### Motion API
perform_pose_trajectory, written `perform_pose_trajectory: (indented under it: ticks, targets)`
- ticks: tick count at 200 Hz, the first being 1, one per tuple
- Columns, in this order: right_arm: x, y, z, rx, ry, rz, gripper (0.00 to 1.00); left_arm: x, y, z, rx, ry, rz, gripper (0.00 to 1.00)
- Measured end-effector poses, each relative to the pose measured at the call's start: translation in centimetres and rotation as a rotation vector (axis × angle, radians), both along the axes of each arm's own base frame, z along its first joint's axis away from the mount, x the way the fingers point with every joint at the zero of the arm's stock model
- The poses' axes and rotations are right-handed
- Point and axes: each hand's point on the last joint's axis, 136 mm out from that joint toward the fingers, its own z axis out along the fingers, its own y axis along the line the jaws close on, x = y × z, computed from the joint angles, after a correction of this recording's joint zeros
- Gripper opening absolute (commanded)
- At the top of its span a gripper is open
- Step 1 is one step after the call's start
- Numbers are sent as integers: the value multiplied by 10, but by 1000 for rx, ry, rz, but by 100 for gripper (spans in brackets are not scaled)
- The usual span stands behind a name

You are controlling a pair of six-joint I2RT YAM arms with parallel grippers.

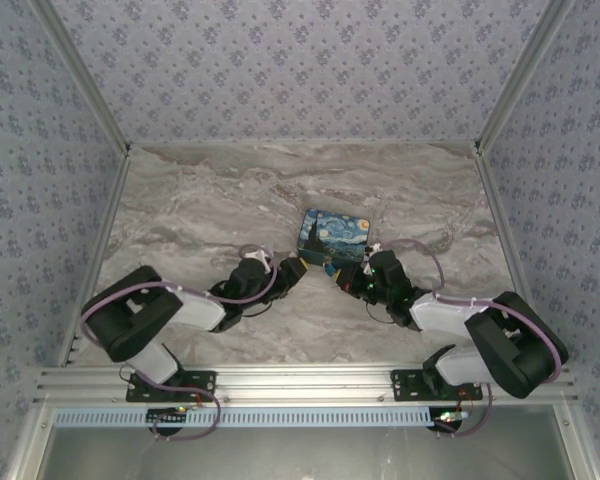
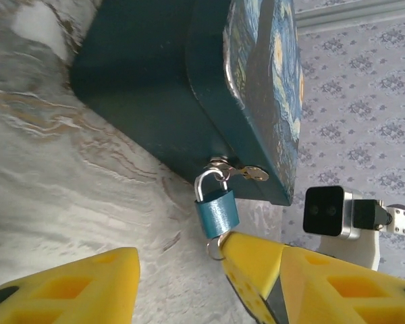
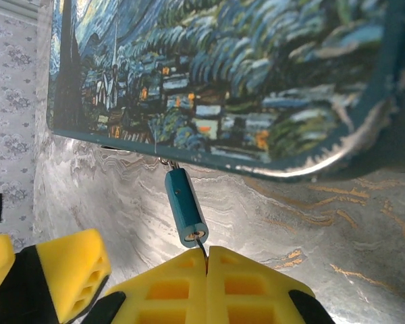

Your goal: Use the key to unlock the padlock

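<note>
Left wrist sees the shackle (image 2: pixel 204 183) of the padlock (image 2: pixel 217 212); right wrist, the key (image 3: pixel 202 247).

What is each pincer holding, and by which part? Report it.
The right pincer is shut on the key, pinching its outer end; the tip meets the padlock at its keyhole end. The left pincer is open and holds nothing.

My right pads (image 3: pixel 169 287) swallow most of the key (image 3: pixel 202 248); I see just a sliver. The box (image 3: pixel 223 81) runs off frame in both wrist views.
</note>
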Motion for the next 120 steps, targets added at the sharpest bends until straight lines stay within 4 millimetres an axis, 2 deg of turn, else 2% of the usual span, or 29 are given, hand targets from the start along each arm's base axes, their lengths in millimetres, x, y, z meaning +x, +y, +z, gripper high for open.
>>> perform_pose_trajectory:
  ticks: [45,88,120]
  targets:
    - [0,0,0,1,9,-4,0,0,-33,-7,-80,29,-28,47]
    - [-1,0,2,3,13,-10,0,-1,-39,-22,-97,77,-10,47]
    - [-1,-1,1,1,15,-10,0,0,-47,-21,-116,87,-11,46]
